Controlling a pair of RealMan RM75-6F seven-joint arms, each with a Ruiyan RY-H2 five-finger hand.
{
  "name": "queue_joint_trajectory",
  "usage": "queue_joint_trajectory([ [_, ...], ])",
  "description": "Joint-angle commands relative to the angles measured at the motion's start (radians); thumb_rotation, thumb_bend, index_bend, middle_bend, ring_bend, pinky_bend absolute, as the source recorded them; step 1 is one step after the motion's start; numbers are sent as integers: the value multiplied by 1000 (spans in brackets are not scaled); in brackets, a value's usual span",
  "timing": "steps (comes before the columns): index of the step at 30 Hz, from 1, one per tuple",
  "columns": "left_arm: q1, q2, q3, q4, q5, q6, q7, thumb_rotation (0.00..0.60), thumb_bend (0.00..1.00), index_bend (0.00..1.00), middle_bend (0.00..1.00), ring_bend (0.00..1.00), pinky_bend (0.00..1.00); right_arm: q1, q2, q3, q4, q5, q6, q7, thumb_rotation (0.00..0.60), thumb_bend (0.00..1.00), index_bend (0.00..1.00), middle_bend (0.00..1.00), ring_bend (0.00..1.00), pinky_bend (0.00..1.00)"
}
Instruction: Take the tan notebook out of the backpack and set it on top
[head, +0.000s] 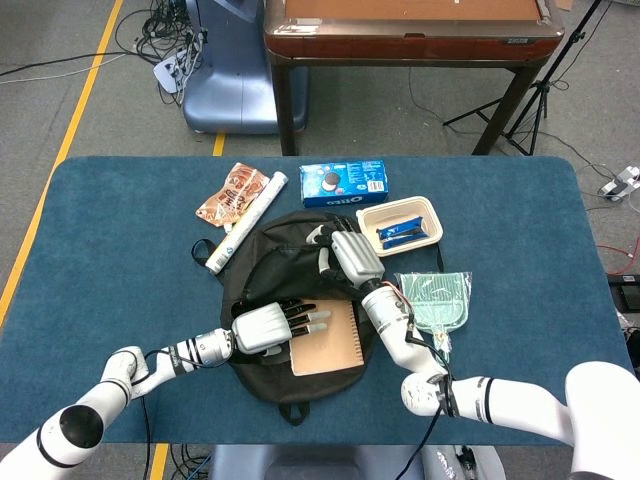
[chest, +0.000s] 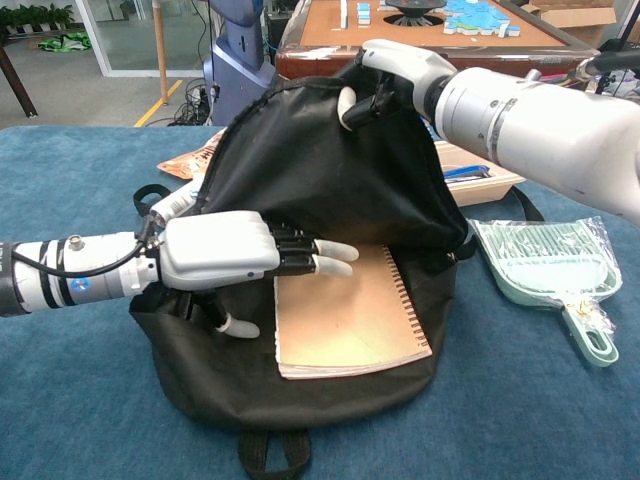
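The black backpack (head: 272, 270) lies in the middle of the blue table, its front flap (chest: 330, 170) lifted. My right hand (chest: 385, 72) grips the top edge of that flap and holds it up; the same right hand (head: 352, 256) shows in the head view. The tan spiral notebook (chest: 350, 322) lies flat in the opened mouth, its near part sticking out over the bag's lower panel; the same notebook (head: 332, 342) shows from above. My left hand (chest: 232, 256) reaches in from the left with fingers stretched straight over the notebook's top left corner, thumb hanging below, holding nothing.
Behind the backpack lie an Oreo box (head: 344, 183), a snack packet (head: 226, 194) and a white tube (head: 246, 224). A white tray (head: 425, 208) with a blue item stands at the back right. A green dustpan (chest: 555, 268) in plastic lies right of the bag.
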Motion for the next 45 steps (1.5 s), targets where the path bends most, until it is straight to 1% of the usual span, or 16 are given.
queue_joint_trajectory([
  [1, -6, -15, 3, 6, -13, -5, -8, 600, 185, 47, 14, 60, 154, 0, 1, -2, 1, 0, -1, 4, 600, 897, 631, 325, 36, 0],
  [10, -29, -56, 12, 26, -50, -44, -28, 600, 185, 47, 6, 48, 141, -10, 14, -11, 5, -10, 0, 27, 600, 897, 631, 325, 36, 0],
  [15, -34, -80, 5, 41, -78, -51, -55, 600, 185, 49, 5, 46, 130, -15, 19, -16, 13, -10, -1, 38, 600, 897, 631, 325, 36, 0],
  [23, -42, -120, 5, 79, -107, -49, -122, 600, 196, 99, 6, 46, 127, -16, 22, -15, 32, -7, -5, 52, 600, 915, 631, 325, 36, 0],
  [29, -46, -138, 5, 100, -123, -37, -159, 600, 300, 119, 5, 46, 122, -14, 16, -17, 49, 1, -9, 55, 600, 926, 631, 325, 36, 0],
  [32, -47, -142, 6, 106, -129, -39, -168, 600, 335, 128, 6, 46, 115, -12, 13, -18, 54, 2, -8, 54, 600, 941, 631, 325, 36, 0],
  [36, -43, -149, 5, 113, -140, -33, -158, 600, 405, 168, 5, 46, 113, -10, 10, -16, 56, 3, -3, 50, 600, 956, 631, 325, 36, 0],
  [39, -35, -156, -3, 115, -155, -33, -138, 600, 489, 222, 6, 47, 113, -9, 9, -16, 56, 6, 0, 46, 600, 958, 631, 325, 36, 0],
  [41, -31, -158, -9, 107, -166, -32, -138, 600, 541, 271, 27, 47, 113, -9, 8, -17, 56, 8, 2, 43, 600, 959, 631, 325, 36, 0],
  [45, -24, -155, -12, 91, -174, -12, -147, 600, 552, 381, 138, 65, 113, -7, 6, -19, 59, 16, 2, 36, 600, 958, 631, 324, 36, 0],
])
